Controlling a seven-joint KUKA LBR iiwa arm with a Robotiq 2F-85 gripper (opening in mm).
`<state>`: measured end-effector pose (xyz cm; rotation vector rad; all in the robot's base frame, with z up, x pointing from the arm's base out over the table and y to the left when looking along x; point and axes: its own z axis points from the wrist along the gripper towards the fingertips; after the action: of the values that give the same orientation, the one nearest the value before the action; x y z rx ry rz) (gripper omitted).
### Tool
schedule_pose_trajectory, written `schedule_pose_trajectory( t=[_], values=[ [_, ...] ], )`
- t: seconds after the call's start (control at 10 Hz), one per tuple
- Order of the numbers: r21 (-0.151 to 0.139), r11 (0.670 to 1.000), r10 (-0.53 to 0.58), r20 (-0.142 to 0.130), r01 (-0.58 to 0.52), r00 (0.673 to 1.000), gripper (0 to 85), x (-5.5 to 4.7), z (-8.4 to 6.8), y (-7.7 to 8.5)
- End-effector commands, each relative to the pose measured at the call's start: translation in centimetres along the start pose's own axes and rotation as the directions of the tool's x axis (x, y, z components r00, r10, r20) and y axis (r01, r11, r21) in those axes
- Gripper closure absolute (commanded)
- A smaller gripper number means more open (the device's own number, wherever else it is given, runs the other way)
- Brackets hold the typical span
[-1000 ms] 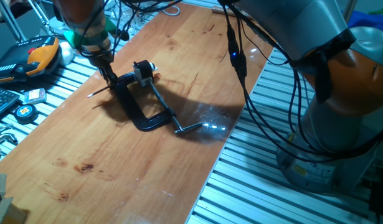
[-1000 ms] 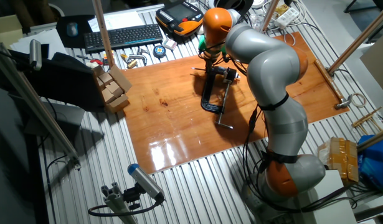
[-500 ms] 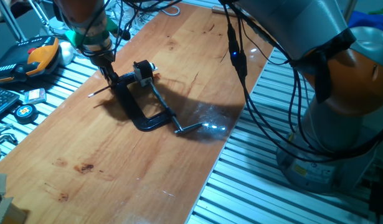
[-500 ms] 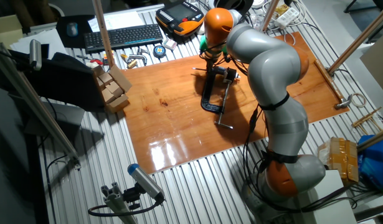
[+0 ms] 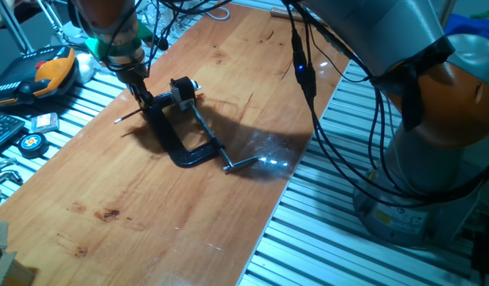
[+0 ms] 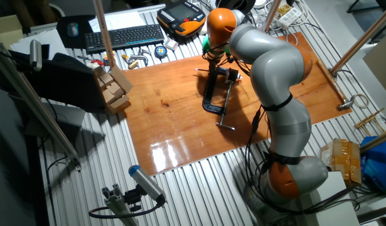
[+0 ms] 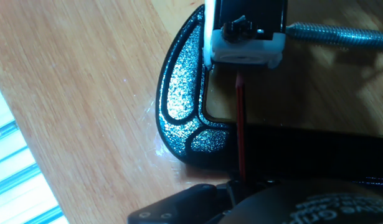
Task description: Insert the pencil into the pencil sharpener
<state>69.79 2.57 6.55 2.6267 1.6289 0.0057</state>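
I see the pencil [image 7: 239, 118], thin and red, running straight out from my jaws, which are closed on its middle; its dark tip meets the pencil sharpener [image 7: 246, 45], held in the black clamp [image 7: 185, 106] near the table's [image 5: 188, 230] far edge.

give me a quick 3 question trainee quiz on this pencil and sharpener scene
1. True or false: the pencil lies flat on the table, away from the gripper.
2. What holds the pencil sharpener in place? A) C-shaped clamp B) keyboard C) wooden blocks
3. In the hand view, the pencil's tip points toward the ____.

Key: 1 false, the gripper holds it. 2 A. 3 sharpener.
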Motion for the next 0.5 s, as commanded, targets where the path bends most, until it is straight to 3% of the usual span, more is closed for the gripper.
schedule_pose_trajectory(
  t=[0.0, 0.4],
  values=[
    [0.0, 1.0, 0.0, 0.0, 0.0, 1.0, 85.0, -0.03, -0.01, -0.03],
    [0.001, 1.0, 0.0, 0.001, 0.0, 1.0, 85.0, -0.15, -0.04, -0.05]
  ],
)
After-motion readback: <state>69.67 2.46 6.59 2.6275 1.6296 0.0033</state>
